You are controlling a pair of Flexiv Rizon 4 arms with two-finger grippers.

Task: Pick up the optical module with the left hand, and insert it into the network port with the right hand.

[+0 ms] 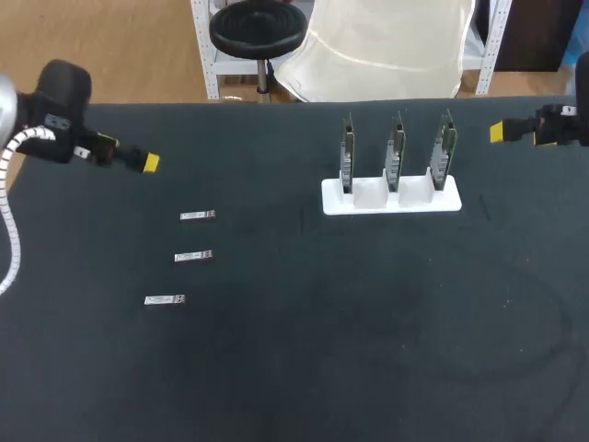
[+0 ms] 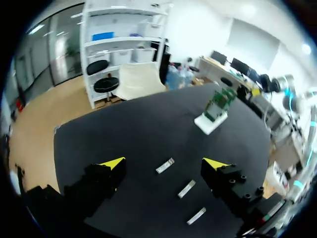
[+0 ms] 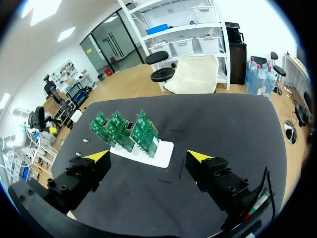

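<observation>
Three small silver optical modules lie on the black table at the left: one point(image 1: 198, 215), one point(image 1: 193, 256), one point(image 1: 164, 300). In the left wrist view the modules point(image 2: 165, 165) point(image 2: 186, 189) point(image 2: 196, 216) lie on the table below and between my fingers. My left gripper point(image 1: 147, 163) point(image 2: 166, 162) hovers open above the table's far left, apart from them. A white holder point(image 1: 391, 198) point(image 3: 161, 153) carries three upright green circuit boards point(image 1: 395, 157) point(image 3: 121, 130) with network ports. My right gripper point(image 1: 498, 133) point(image 3: 147, 156) hangs open at the far right, beside the holder, empty.
The black table point(image 1: 368, 341) stretches wide in front of the holder and modules. Its far edge runs behind the boards.
</observation>
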